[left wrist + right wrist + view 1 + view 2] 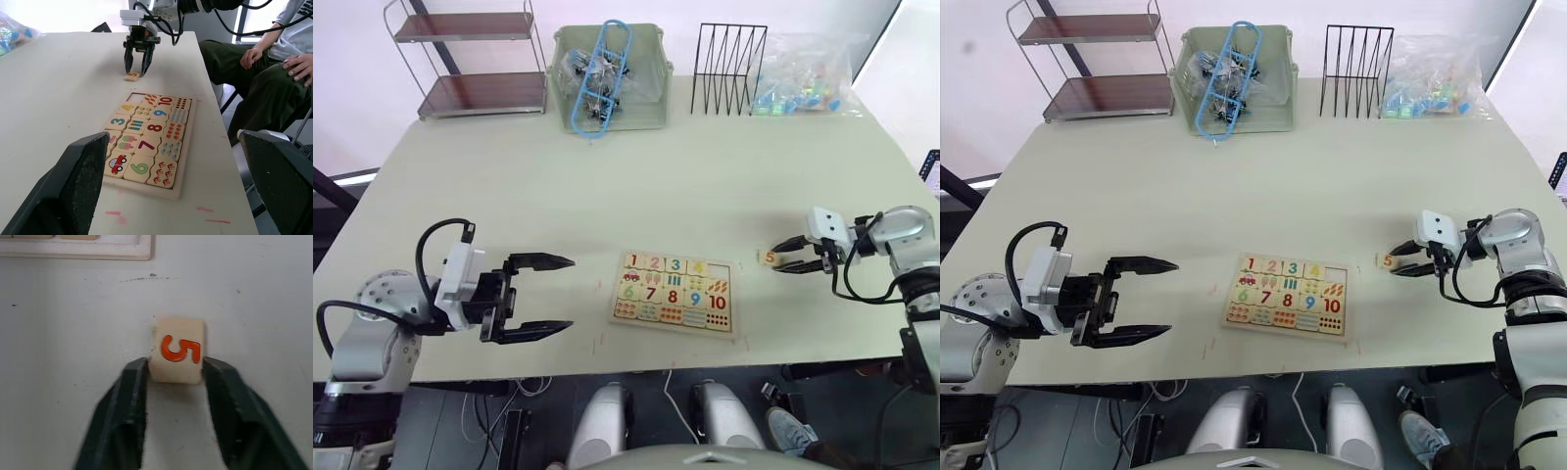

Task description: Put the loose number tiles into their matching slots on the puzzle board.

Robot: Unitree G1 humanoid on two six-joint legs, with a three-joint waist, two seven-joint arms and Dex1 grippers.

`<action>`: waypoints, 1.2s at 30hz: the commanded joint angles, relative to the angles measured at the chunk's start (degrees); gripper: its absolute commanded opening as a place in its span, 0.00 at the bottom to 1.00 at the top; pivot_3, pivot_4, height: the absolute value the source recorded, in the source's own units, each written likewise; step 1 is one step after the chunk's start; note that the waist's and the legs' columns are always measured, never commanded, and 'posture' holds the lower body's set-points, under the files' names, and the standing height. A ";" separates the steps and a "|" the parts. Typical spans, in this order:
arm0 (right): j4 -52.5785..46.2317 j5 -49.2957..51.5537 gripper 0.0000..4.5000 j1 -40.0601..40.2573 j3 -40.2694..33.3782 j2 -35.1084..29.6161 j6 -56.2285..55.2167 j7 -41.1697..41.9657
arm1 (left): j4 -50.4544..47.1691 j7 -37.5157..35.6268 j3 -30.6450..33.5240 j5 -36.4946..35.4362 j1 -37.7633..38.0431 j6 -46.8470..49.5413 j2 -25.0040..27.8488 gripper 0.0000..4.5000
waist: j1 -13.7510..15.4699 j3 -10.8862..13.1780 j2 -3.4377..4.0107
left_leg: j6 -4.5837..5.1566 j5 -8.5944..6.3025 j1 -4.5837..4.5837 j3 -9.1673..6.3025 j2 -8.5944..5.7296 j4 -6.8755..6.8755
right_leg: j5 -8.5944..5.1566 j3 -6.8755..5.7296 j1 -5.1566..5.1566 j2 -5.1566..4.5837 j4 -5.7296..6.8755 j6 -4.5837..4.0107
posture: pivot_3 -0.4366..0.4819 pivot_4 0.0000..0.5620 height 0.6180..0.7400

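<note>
The puzzle board lies at the table's front middle. Tiles 1 to 4 sit in its top row, and the slot at that row's right end is empty. One loose tile, an orange 5, rests on the table just right of the board. My right gripper is shut on this tile, its fingers pressing its two sides near the tips. My left gripper hovers wide open left of the board with nothing between its fingers.
Along the far edge stand a metal shelf, a green bin of clips, a black wire rack and a plastic bag. A person sits beside the table on my right.
</note>
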 commanded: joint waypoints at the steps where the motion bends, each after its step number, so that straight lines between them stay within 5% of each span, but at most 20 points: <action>1: 0.93 -0.71 0.19 -0.01 -0.15 0.07 -0.29 -0.59 | -1.27 0.59 1.53 -0.38 0.41 -0.34 0.29 1.00 | -0.18 0.00 0.00 | 0.00 0.00 0.00 0.00 0.00 0.00 | 0.00 0.00 0.00 0.00 0.01 0.00 | 0.48 0.27 1.00; 11: -11.89 3.91 0.19 3.83 -3.16 -0.77 11.05 -2.11 | -1.88 1.18 1.56 -0.64 0.25 0.31 0.86 1.00 | -0.45 0.02 0.04 | 0.00 0.00 -0.01 -0.31 0.00 -0.02 | 0.00 0.01 -0.02 -0.01 0.05 0.00 | 0.48 0.27 1.00; 22: -61.70 8.83 0.19 17.30 -3.93 -5.57 53.45 -14.08 | -0.17 0.32 -0.10 0.22 -1.02 -0.50 0.12 1.00 | -0.16 0.07 0.12 | 0.00 0.00 -0.09 -0.45 -0.02 -0.02 | -0.01 -0.08 -0.06 -0.02 0.08 0.00 | 0.48 0.27 1.00; 36: -84.23 12.68 0.19 10.73 7.41 -9.91 82.29 -19.59 | 2.29 0.06 0.94 1.07 -0.54 -1.70 0.07 1.00 | -0.22 0.10 0.11 | 0.00 0.00 -0.19 -0.47 -0.03 -0.02 | -0.02 -0.12 -0.15 -0.03 0.01 0.00 | 0.48 0.27 1.00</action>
